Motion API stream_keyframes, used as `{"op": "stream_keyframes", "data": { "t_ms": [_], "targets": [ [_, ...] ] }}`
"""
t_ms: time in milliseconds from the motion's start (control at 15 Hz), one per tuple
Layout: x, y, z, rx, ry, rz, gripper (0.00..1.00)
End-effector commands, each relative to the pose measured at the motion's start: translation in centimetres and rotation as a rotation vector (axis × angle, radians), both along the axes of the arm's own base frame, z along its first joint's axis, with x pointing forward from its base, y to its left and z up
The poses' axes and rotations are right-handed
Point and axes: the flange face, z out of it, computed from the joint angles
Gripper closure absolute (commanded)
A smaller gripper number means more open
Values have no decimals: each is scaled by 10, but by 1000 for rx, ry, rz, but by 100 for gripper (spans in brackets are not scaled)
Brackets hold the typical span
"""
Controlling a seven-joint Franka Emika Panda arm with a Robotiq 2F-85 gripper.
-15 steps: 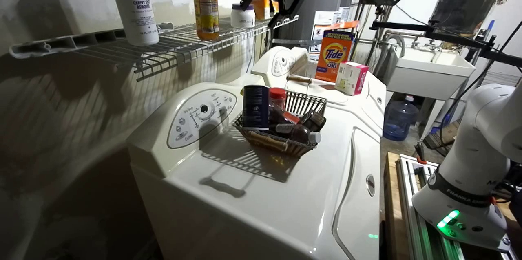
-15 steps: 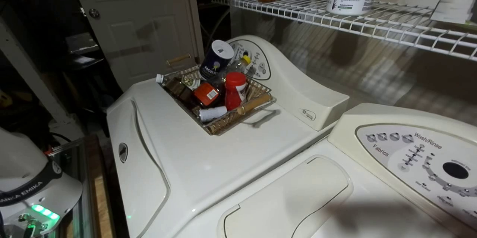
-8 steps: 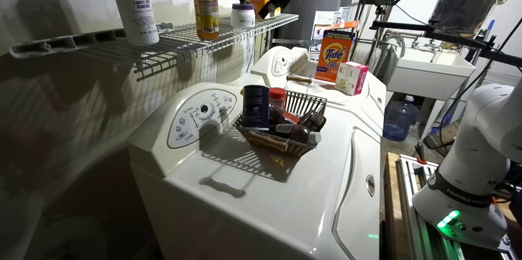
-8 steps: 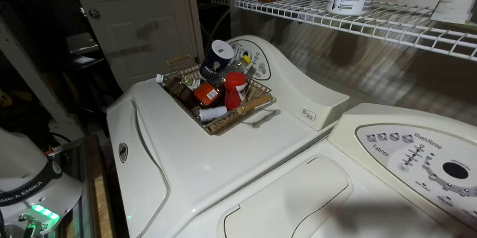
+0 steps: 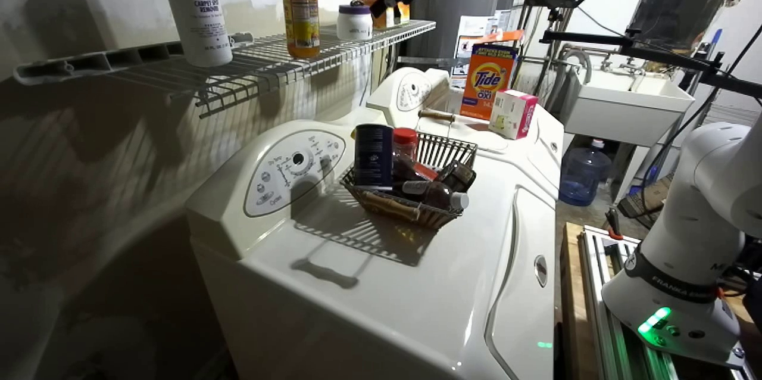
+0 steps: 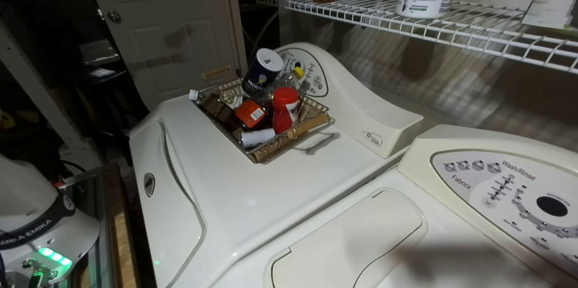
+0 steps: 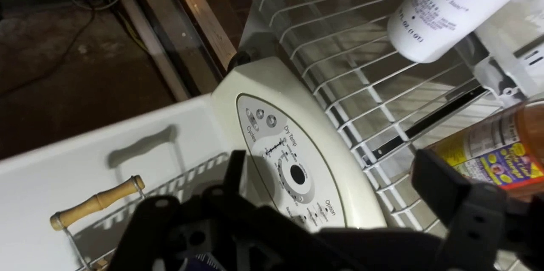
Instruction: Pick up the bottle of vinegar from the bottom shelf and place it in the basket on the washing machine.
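The dryer (image 5: 387, 290), the white unit under the basket, shows no change over the last second; note that its control panel (image 7: 282, 148) reads "Dry Temp" in the wrist view. The bottom shelf (image 5: 262, 67), a white wire rack, runs above the panel and is likewise unchanged. The basket (image 5: 446, 149) stands on the machine top, already well filled. The gripper (image 7: 333, 167) is the component that has changed: in an exterior view it has turned, sits higher, and has shifted toward the bottle. Its fingers (image 7: 442, 186) stand well apart with nothing held between them; the narrower gap seen from outside is probably due to the turn, not to closing. The white bottle (image 5: 196, 11) stands at the far side of the vinegar from the gripper. The bottle of vinegar (image 5: 302, 22) is upright on the bottom shelf, ungrasped; one finger overlaps it in the wrist view, but the exterior view shows the two apart. The dark blue canister (image 5: 373, 156) rises above the basket rim and could obstruct placement. The white jar (image 5: 354, 24) stands just below the gripper and may be struck during approach. The change suggests alignment; next, bring the fingers to either side of the bottle.
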Motion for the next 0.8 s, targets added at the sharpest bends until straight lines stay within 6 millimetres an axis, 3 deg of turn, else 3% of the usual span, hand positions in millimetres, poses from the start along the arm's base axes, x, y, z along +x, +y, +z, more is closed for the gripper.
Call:
{"op": "stream_keyframes", "data": {
  "t_ms": [0, 733],
  "targets": [
    [10, -16, 11, 133, -84, -102, 0],
    [64, -37, 15, 386, -269, -274, 0]
  ]
}}
